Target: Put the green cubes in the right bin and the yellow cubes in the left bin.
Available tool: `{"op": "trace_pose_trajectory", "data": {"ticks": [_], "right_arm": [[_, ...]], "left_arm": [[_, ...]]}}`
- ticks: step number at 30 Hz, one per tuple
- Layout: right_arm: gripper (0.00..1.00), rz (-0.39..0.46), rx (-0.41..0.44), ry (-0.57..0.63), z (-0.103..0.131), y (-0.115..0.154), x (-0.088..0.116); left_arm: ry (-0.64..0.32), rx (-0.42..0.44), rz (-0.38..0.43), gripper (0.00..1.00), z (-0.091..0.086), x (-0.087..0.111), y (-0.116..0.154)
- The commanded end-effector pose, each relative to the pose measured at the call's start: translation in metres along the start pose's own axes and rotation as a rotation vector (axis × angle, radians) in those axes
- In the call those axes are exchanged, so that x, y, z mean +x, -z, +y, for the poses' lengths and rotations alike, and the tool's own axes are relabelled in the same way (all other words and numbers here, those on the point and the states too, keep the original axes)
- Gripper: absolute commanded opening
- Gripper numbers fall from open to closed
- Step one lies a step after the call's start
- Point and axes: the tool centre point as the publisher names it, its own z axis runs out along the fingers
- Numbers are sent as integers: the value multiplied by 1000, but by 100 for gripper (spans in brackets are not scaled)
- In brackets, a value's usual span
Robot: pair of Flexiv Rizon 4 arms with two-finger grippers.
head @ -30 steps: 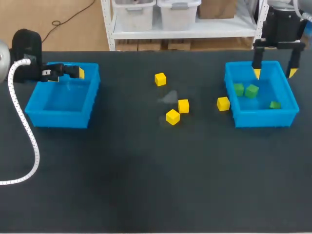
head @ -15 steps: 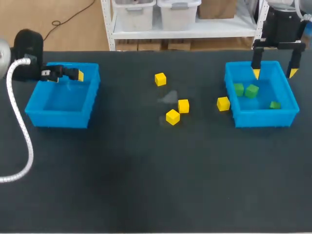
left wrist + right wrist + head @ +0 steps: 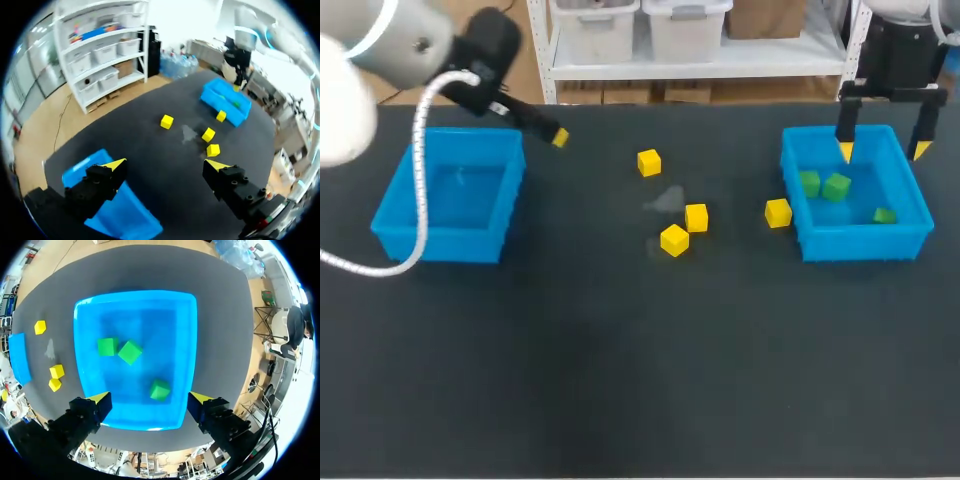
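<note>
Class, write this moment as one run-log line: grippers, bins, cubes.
left gripper open, empty, beside left bin | right gripper open above right bin | three green cubes inside it | four yellow cubes on table

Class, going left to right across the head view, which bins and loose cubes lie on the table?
Left blue plastic bin → far yellow cube → nearest yellow cube → yellow cube just behind it → yellow cube beside the right bin → right blue plastic bin.

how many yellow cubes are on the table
4 yellow cubes: one toward the far edge, two close together mid-table, one beside the right bin. None shows in the left bin.
</note>
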Motion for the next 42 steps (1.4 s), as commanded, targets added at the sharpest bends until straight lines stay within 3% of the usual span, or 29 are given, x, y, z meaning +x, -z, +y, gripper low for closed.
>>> {"op": "trace_pose_trajectory", "data": {"ticks": [1, 10, 19, 29, 42], "right_arm": [[100, -776, 0, -2, -1, -2, 7], [100, -776, 0, -2, -1, -2, 7], [100, -776, 0, -2, -1, -2, 7], [100, -776, 0, -2, -1, -2, 7], [100, -776, 0, -2, -1, -2, 7]], "left_arm": [[-119, 6, 186, 100, 12, -32, -55], [-178, -44, 286, 100, 32, -45, -98], [-272, 18, 343, 100, 15, -56, -134], [-400, 26, 406, 100, 1, -68, -167], [-451, 14, 503, 100, 1, -73, -199]]}}
